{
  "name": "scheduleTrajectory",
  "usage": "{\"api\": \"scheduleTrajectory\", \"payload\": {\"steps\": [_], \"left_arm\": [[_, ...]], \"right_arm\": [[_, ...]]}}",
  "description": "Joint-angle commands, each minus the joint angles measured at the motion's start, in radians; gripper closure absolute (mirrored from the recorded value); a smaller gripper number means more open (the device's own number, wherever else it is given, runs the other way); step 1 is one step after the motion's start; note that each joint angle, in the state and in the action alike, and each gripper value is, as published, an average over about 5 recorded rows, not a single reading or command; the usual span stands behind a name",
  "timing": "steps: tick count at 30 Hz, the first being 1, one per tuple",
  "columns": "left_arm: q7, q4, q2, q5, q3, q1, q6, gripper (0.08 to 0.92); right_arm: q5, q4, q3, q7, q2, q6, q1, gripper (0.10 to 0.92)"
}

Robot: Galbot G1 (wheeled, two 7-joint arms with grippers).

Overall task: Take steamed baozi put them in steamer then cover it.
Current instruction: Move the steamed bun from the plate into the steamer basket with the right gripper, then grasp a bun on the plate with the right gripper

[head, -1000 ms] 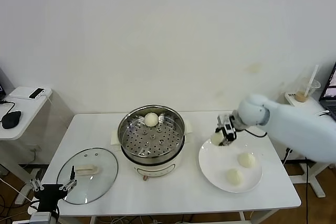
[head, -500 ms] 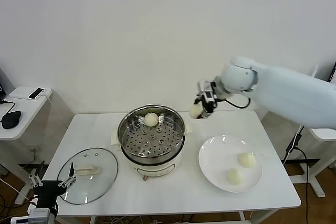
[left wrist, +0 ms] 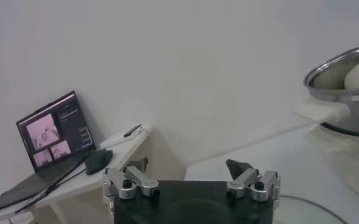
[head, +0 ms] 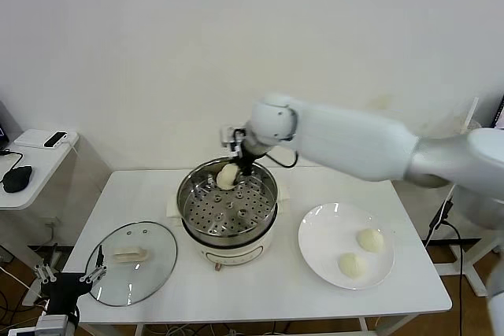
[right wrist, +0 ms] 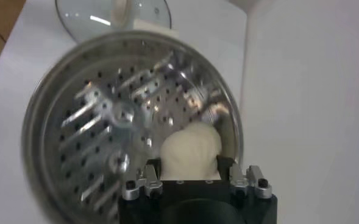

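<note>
Baozi (right wrist: 190, 152) | pinched in right gripper (right wrist: 191, 180), over steamer (head: 227, 208) back rim, beside one already inside | advice: lower onto bare perforations, then release | left gripper (left wrist: 188, 178) spread, parked by cover (head: 131, 262)

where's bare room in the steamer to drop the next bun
The steamer floor is bare across its middle and near side. Crowded only at the far rim, where the right tool holds a baozi above the spot where one already lay. The plate is bare on its steamer side.
</note>
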Motion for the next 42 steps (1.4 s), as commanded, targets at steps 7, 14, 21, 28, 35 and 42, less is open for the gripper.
{"api": "scheduleTrajectory", "payload": {"steps": [7, 14, 21, 28, 35, 42], "left_arm": [[-0.001, 0.002, -0.008, 0.008, -0.001, -0.001, -0.003, 0.177], [-0.001, 0.002, -0.008, 0.008, -0.002, -0.003, -0.004, 0.177], [-0.002, 0.005, -0.008, 0.008, 0.001, -0.007, -0.004, 0.177], [-0.002, 0.005, -0.007, 0.008, 0.004, -0.008, -0.004, 0.177], [-0.002, 0.001, -0.007, 0.007, 0.004, -0.007, -0.004, 0.177], [0.0, -0.009, -0.005, 0.004, 0.004, 0.0, -0.002, 0.177]], "right_arm": [[-0.032, -0.187, 0.025, 0.028, 0.192, -0.013, -0.119, 0.448], [-0.051, -0.221, 0.022, 0.029, 0.21, -0.009, -0.132, 0.447], [-0.051, -0.218, 0.015, 0.018, 0.205, -0.008, -0.134, 0.416], [-0.034, -0.173, 0.024, -0.011, 0.158, -0.003, -0.095, 0.241], [-0.043, -0.038, 0.011, -0.095, 0.018, 0.018, 0.01, 0.203], [-0.073, 0.127, -0.016, -0.199, -0.196, 0.071, 0.146, 0.203]]}}
